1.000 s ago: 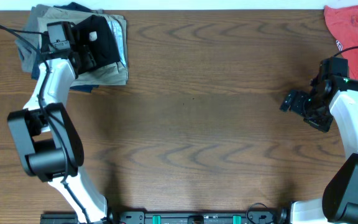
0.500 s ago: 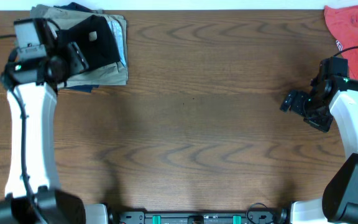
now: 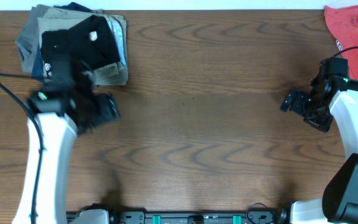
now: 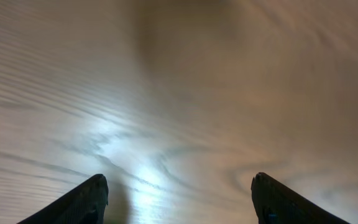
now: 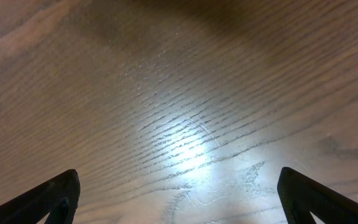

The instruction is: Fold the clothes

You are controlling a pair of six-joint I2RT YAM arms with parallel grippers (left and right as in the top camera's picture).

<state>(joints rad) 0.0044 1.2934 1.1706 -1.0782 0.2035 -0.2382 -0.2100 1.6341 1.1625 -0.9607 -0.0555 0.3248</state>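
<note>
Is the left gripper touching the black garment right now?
Apart. The left wrist view shows the open left gripper over bare table, no fabric between its fingers; overhead, wood shows between it and the black garment.

I see the brown wood-grain surface [image 3: 197, 124] as smooth, with a soft sheen under the wrist lights. The black soft-cloth garment [image 3: 73, 46] looks matt, as does the red-coral cloth shirt [image 3: 353, 28]. The right arm's white shell [image 3: 352, 124] looks like smooth plastic. The left end effector [image 4: 178, 200] has dark, matt fingers [image 4: 86, 202].
</note>
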